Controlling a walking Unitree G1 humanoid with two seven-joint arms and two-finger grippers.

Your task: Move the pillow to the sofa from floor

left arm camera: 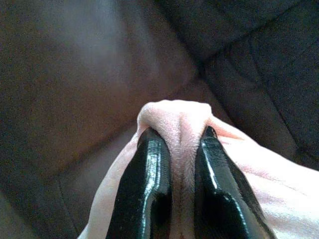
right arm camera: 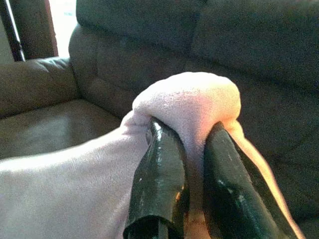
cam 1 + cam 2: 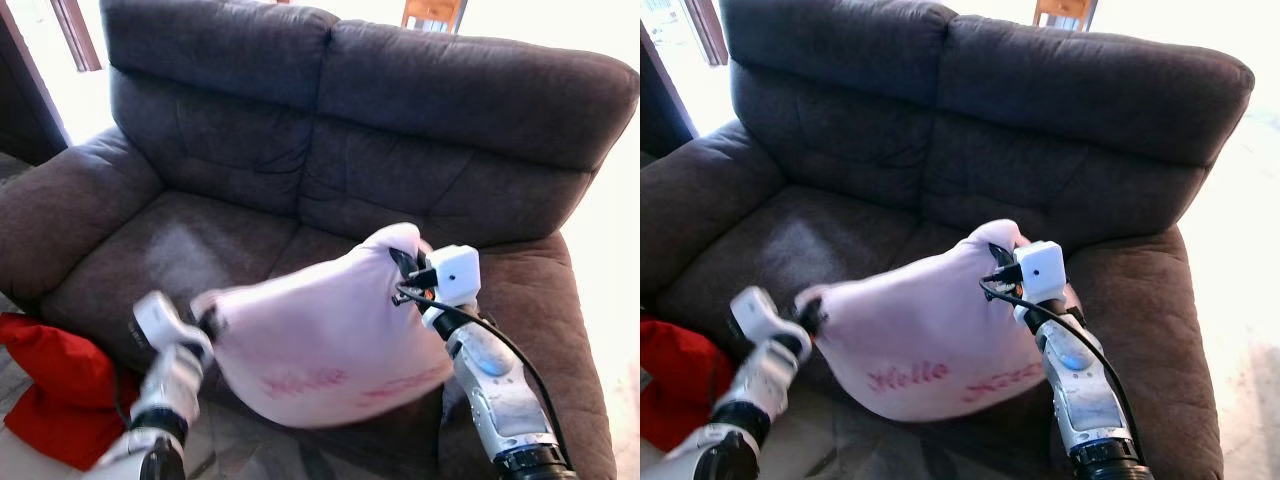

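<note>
The left gripper (image 1: 179, 149) pinches one corner of the pink pillow (image 3: 320, 345) and the right gripper (image 2: 192, 144) pinches the opposite corner. The pillow hangs stretched between them over the front edge of the dark sofa (image 3: 240, 150) seat. A red cushion (image 3: 50, 385) lies on the floor beside the sofa's left armrest.

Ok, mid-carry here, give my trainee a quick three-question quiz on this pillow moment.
1. True or false: both grippers pinch the pink pillow.
2. Which corner does the right gripper grip? A) the upper corner, nearer the backrest B) the lower edge, by the red lettering
3. What lies on the floor beside the sofa, on the robot's left?

Key:
1. True: the left gripper clamps the other corner, fabric bunched between its fingers.
2. A
3. A red cushion.
</note>
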